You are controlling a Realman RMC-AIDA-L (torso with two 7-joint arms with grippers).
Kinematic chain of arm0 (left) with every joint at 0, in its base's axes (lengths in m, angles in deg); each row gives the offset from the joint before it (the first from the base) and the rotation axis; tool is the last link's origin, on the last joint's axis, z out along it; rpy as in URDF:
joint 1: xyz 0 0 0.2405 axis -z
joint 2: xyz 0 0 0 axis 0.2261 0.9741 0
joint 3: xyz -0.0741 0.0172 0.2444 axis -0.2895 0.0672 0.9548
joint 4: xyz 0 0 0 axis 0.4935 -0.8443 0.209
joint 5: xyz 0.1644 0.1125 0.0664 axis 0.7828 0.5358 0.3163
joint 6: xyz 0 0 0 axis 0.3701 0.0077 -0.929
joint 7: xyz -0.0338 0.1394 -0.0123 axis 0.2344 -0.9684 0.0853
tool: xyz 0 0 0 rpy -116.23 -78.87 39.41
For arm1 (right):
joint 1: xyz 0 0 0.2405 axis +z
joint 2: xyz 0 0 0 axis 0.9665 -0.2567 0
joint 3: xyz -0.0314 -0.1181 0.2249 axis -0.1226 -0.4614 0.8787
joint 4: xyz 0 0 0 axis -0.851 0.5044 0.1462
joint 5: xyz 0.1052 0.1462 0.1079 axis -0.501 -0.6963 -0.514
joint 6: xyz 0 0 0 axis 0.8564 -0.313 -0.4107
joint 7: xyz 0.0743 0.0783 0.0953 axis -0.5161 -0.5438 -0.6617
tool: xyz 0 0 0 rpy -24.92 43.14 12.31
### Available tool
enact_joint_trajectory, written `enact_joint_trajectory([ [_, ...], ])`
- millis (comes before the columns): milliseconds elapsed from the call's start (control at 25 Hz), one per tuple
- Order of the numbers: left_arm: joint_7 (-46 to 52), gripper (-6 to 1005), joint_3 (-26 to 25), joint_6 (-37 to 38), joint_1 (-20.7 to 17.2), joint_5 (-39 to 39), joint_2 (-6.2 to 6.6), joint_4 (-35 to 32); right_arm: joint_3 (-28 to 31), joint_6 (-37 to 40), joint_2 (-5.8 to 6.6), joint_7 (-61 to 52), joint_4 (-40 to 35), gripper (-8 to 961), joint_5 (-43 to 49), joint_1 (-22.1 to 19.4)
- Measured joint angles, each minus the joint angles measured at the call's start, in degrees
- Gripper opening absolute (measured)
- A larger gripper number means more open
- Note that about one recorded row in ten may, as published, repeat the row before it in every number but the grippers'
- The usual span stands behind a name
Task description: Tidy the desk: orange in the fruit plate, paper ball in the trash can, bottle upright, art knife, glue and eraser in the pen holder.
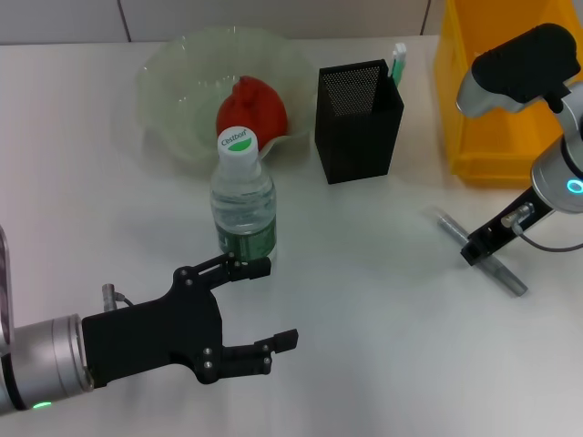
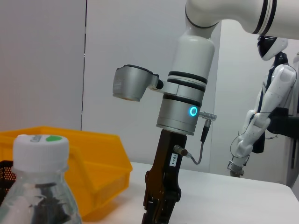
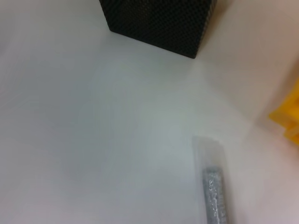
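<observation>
A clear water bottle [image 1: 243, 196] with a white cap stands upright in front of the pale green fruit plate [image 1: 173, 82], which holds a red-orange fruit [image 1: 252, 109]. The bottle also shows in the left wrist view [image 2: 39, 186]. My left gripper [image 1: 269, 305] is open and empty, just in front of the bottle. A grey art knife [image 1: 506, 275] lies flat on the table to the right; it also shows in the right wrist view [image 3: 214, 196]. My right gripper [image 1: 478, 248] is down at the knife's middle. The black mesh pen holder [image 1: 358, 118] holds a green-and-white stick [image 1: 398, 64]. No paper ball is in view.
A yellow bin [image 1: 492, 100] stands at the back right, behind the right arm; it also shows in the left wrist view [image 2: 93, 163]. The pen holder's corner shows in the right wrist view [image 3: 159, 18]. The table is white.
</observation>
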Motion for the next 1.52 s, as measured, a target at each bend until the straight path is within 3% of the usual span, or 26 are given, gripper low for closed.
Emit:
enact_joint_trajectory([
  [480, 0.12, 860, -0.07, 0.0, 0.2, 0.0, 0.0, 0.0, 0.07, -0.68, 0.03, 0.93, 2.15, 183, 0.0, 0.53],
  [720, 0.16, 860, -0.2, 0.14, 0.25, 0.0, 0.0, 0.0, 0.49, -0.79, 0.0, 1.49, 0.56, 144, -0.2, -0.15],
  [840, 0.2, 860, -0.39, 0.27, 0.2, 0.0, 0.01, 0.0, 0.53, 0.19, -0.13, 1.5, -6.5, 143, -0.82, -2.56],
  [880, 0.35, 860, -0.43, 0.41, 0.22, 0.0, 0.04, -0.05, 0.53, 1.04, -0.16, 1.5, -13.01, 142, -2.08, -4.88],
  [1000, 0.64, 860, -0.44, 0.51, 0.19, 0.0, 0.05, -0.25, 1.02, 1.83, -0.07, 1.51, -18.52, 141, -4.67, -6.96],
  [1080, 0.75, 860, -0.41, 0.54, 0.04, 0.0, 0.07, -0.4, 4.31, 3.63, 0.04, 2.6, -25.36, 140, -8.51, -8.95],
  [1520, 0.87, 860, -0.34, 0.82, 0.46, 0.0, 0.08, -0.43, 14.9, 2.78, -0.13, 9.41, -38.05, 139, -20.61, -13.57],
])
